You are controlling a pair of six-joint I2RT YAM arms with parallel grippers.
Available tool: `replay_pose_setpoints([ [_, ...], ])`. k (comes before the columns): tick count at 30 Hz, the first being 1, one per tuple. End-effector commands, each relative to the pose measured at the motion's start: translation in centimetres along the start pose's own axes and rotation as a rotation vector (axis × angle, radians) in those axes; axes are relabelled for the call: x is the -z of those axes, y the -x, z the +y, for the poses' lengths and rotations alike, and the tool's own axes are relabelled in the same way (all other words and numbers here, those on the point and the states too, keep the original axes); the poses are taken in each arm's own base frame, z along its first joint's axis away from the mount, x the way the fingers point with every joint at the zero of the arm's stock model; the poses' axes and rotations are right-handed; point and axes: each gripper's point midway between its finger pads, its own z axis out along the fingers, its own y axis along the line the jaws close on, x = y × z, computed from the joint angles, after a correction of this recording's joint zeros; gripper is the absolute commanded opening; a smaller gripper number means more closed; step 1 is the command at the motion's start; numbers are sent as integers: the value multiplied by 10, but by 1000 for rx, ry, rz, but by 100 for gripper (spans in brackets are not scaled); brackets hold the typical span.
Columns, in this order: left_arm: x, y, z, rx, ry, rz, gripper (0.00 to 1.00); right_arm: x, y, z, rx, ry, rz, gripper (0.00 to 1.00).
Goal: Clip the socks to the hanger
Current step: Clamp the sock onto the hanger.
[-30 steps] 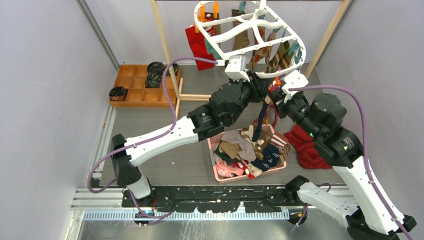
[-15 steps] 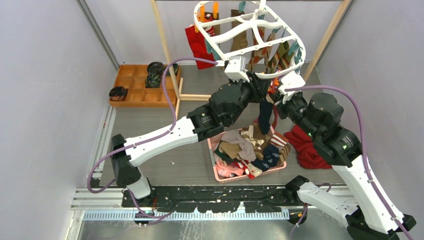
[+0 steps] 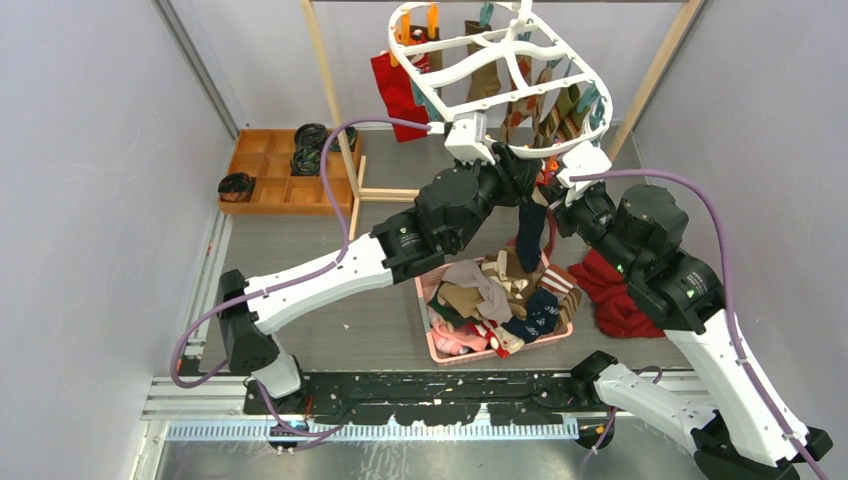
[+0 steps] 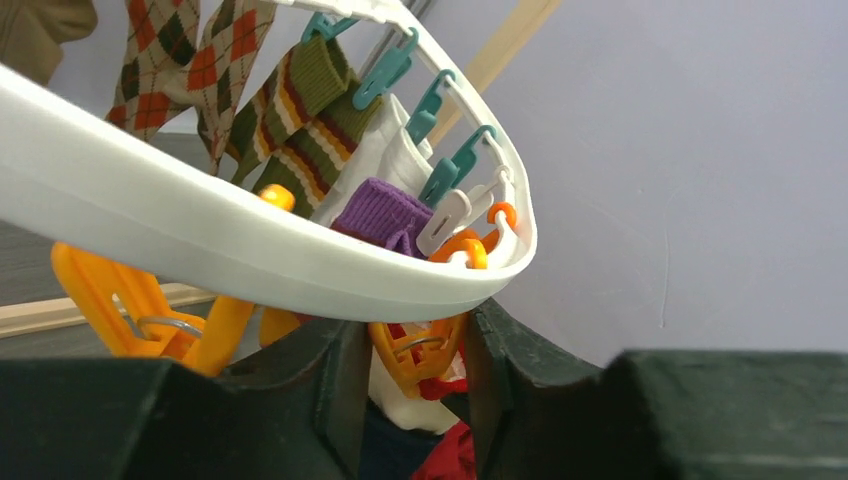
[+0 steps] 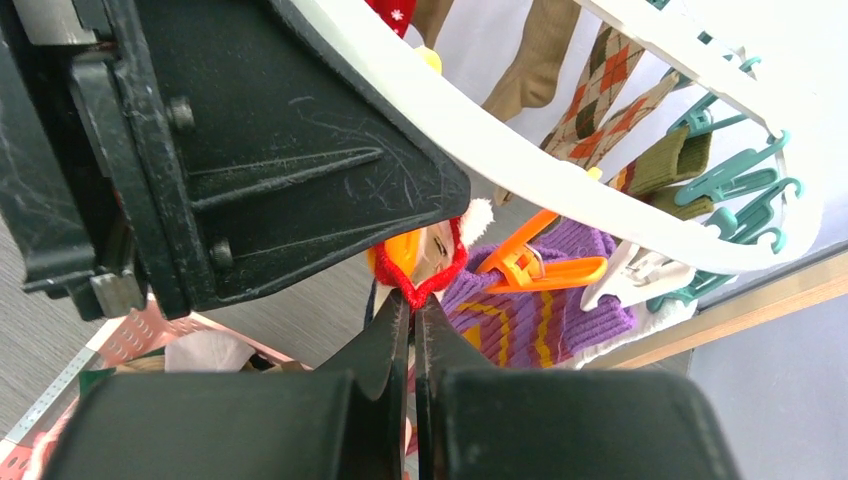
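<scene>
The white hanger (image 4: 200, 235) hangs above both wrists, with several socks clipped on: argyle (image 4: 150, 60), striped (image 4: 300, 120) and purple (image 4: 385, 215). My left gripper (image 4: 412, 330) sits just under the rim, its jaws closed on an orange clip peg (image 4: 430, 365). My right gripper (image 5: 412, 305) is shut on the red cuff (image 5: 425, 285) of a navy sock (image 3: 528, 235). It holds the cuff up at that peg while the sock dangles over the basket. The peg's tip is hidden behind the left fingers.
A pink basket (image 3: 432, 345) below the grippers holds a heap of mixed socks (image 3: 500, 295). A red cloth (image 3: 610, 290) lies to its right. A wooden tray (image 3: 270, 185) with black rolls (image 3: 310, 150) sits at the back left, beside the wooden rack post (image 3: 335, 120).
My right gripper has kept the navy sock's cuff at the peg under the rim. The left wrist shifted slightly left, and its jaws eased a little on the peg.
</scene>
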Motion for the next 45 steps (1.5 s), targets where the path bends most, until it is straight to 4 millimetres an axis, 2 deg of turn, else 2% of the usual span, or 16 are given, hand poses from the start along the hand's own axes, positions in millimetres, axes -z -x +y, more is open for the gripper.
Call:
replay_pose_setpoints([
  [1,14,42,-10,71,-25,-85,42,7,24,-11,-1,-41,-68,1],
  [7,22,50,-13,84,-40,-87,60,8,22,-10,-10,-40,-60,1],
  [12,32,53,-16,96,-69,-72,67,9,21,-8,-27,-31,-55,5],
  [18,55,55,-17,85,-126,-29,70,19,18,0,-45,16,-46,45],
  [21,73,58,-19,62,-179,-2,74,26,10,3,-62,39,-24,57],
  [24,91,52,-21,13,-234,55,76,35,4,10,-68,85,-10,64],
  [30,138,18,-10,-131,-389,196,80,54,-12,14,-76,115,51,68],
  [34,177,-19,13,-227,-483,317,87,66,-28,18,-98,142,138,69],
  [36,191,-43,28,-258,-513,368,89,71,-42,25,-121,179,206,69],
  [38,204,-57,43,-263,-527,378,90,76,-62,38,-148,240,290,69],
  [43,227,-92,71,-230,-573,371,91,90,-94,68,-149,397,369,71],
  [45,232,-107,83,-211,-572,380,91,97,-117,77,-119,447,430,71],
])
